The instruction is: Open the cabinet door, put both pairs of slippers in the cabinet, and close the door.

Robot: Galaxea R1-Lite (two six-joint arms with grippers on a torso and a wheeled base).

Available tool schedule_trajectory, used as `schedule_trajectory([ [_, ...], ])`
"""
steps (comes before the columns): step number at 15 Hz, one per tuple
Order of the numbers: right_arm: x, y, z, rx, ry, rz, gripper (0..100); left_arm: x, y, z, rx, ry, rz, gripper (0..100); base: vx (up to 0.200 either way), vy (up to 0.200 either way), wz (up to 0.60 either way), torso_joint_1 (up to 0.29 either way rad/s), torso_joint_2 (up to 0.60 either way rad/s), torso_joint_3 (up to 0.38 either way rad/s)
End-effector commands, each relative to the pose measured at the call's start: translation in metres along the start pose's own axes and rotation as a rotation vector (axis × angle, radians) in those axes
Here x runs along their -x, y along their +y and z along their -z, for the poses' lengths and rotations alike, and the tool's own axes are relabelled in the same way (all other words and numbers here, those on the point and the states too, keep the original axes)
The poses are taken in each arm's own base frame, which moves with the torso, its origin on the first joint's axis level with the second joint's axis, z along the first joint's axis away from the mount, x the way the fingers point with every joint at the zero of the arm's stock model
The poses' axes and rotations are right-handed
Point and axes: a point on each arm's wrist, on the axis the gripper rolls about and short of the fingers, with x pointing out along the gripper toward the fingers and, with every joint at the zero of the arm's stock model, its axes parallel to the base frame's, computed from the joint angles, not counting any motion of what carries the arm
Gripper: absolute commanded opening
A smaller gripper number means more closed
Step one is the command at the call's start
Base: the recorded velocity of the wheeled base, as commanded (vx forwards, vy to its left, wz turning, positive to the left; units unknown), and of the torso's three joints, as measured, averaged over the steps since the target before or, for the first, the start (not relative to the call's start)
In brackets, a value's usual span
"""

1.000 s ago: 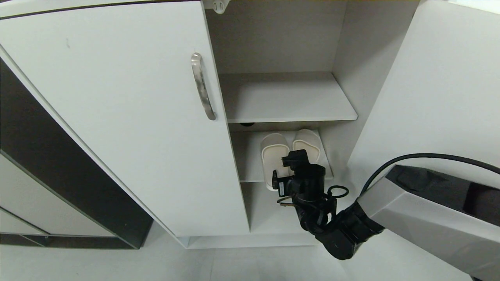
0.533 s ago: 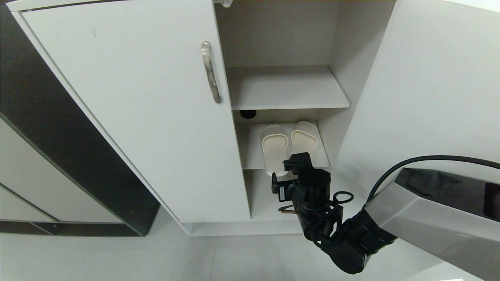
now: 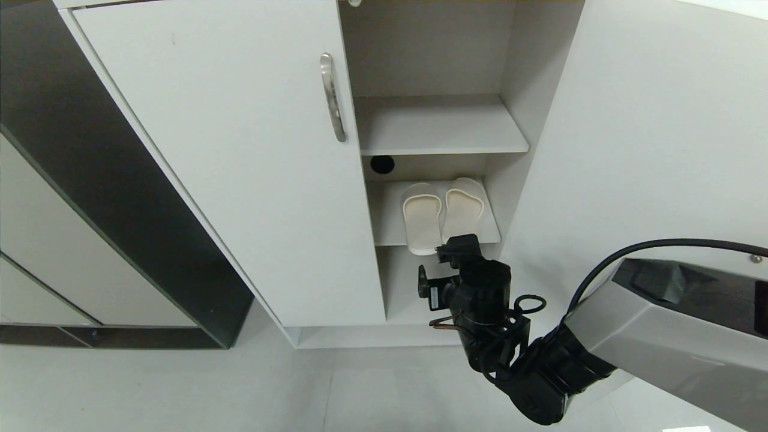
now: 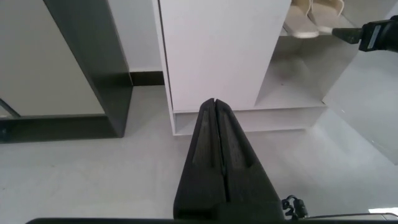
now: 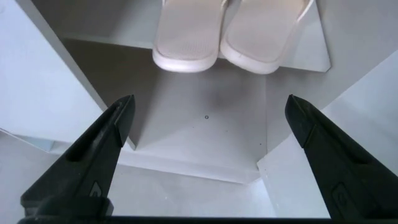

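One pair of cream slippers (image 3: 442, 211) lies side by side on the middle shelf of the white cabinet (image 3: 438, 126), heels toward me. The cabinet's right door (image 3: 630, 150) stands swung open; its left door (image 3: 240, 168) with the metal handle (image 3: 333, 99) is closed. My right gripper (image 3: 442, 264) hangs open and holds nothing, just in front of the shelf edge below the slippers (image 5: 233, 31); the right gripper (image 5: 208, 115) has its fingers spread wide. My left gripper (image 4: 214, 106) is shut on nothing, held over the floor in front of the closed door.
A bare shelf sits above the slippers and an open bottom compartment (image 3: 414, 294) below them. A dark panel (image 3: 90, 180) flanks the cabinet on the left. Light grey floor (image 3: 240, 390) stretches in front.
The camera has pulled back and shifted, so the cabinet sits higher in the picture. My right gripper has drawn back from over the slippers to in front of the shelf edge, still open.
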Motion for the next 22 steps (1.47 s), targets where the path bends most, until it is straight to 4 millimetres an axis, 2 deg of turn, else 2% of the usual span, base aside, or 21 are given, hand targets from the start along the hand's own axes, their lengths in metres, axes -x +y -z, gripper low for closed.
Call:
schedule_trajectory([
  [1, 0.002, 0.0, -0.002, -0.001, -0.003, -0.001, 100, 0.0, 0.0, 0.0, -0.001, 0.001, 0.001, 0, 0.0, 0.0, 0.0, 0.0, 0.0, 0.0],
  [9, 0.006, 0.0, 0.0, 0.002, -0.005, -0.007, 100, 0.0, 0.0, 0.0, -0.002, 0.001, 0.002, 0, 0.0, 0.0, 0.0, 0.001, 0.0, 0.134],
  [12, 0.017, 0.001, 0.003, 0.028, -0.003, -0.032, 100, 0.0, 0.0, 0.0, -0.002, 0.001, 0.002, 0, 0.0, 0.0, 0.0, 0.005, 0.0, 0.199],
  [16, 0.04, 0.004, -0.018, 0.027, -0.02, -0.076, 100, 0.0, 0.0, 0.0, -0.007, 0.0, 0.001, 0, 0.0, 0.0, 0.0, 0.0, 0.0, 0.164],
  [22, 0.041, 0.002, -0.019, 0.032, -0.023, -0.07, 100, 0.0, 0.0, 0.0, -0.007, 0.0, 0.001, 0, 0.0, 0.0, 0.0, 0.0, 0.0, 0.0],
])
